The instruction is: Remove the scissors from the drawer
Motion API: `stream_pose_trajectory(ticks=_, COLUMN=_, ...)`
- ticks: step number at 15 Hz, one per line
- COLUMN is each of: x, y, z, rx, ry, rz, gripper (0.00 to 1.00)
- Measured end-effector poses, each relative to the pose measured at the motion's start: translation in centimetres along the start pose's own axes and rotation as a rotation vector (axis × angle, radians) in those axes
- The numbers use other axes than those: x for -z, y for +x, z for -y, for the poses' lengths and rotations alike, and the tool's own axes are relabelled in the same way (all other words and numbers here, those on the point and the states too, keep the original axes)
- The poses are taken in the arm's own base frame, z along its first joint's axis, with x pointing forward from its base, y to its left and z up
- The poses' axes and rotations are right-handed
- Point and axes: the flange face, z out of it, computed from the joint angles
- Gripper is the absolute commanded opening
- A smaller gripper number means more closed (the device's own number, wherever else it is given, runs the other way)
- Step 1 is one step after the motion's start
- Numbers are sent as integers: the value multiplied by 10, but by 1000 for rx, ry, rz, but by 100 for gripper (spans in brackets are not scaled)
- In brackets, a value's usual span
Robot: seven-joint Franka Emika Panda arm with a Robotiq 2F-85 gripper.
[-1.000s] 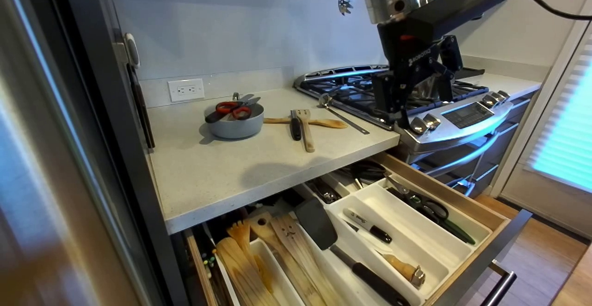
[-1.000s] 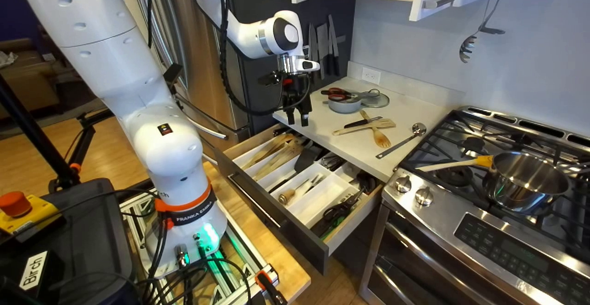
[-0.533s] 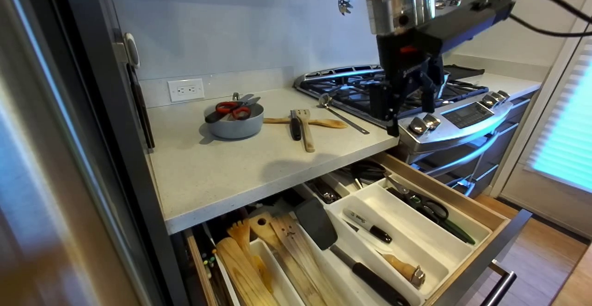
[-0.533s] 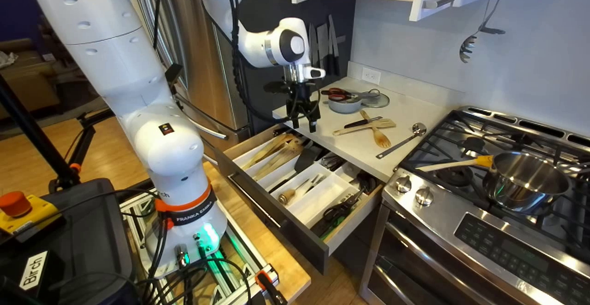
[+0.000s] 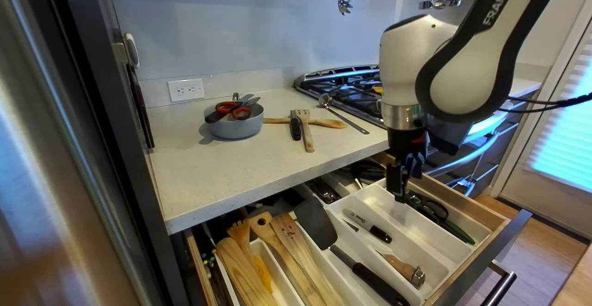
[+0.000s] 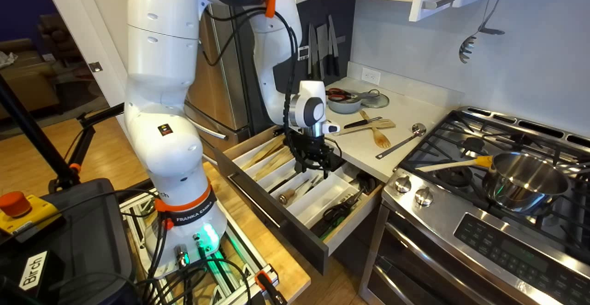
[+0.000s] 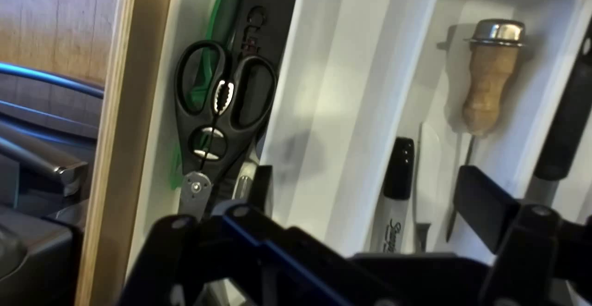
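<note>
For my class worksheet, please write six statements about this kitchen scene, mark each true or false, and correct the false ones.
1. The black-handled scissors lie in the open drawer. True.
2. The Sharpie marker lies in the same compartment as the black-handled scissors. False: it shares one with the metal-capped wooden-handled tool.
3. The gripper has its jaws apart. True.
4. The steel pot stands on the counter. False: it stands on the stove.
5. The red-handled scissors are outside the drawer. True.
6. The gripper is directly over the stove. False: it is above the drawer.
</note>
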Motion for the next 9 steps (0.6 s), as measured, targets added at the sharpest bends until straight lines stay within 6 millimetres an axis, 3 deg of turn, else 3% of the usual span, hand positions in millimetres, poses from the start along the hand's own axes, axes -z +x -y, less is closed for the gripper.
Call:
stream_pose_trajectory(ticks=2, x=-21, y=4, z=-3, rx=8, ry=9, rz=22, gripper=100)
stream_pose_trajectory(ticks=6, x=-20, y=10, z=-4, rx=-6, ry=-1, rz=15, gripper=100)
stream_pose_trajectory(ticks=9, x=-26, y=-4, z=-13, rx=-131, ry=-40, rz=21, gripper=100)
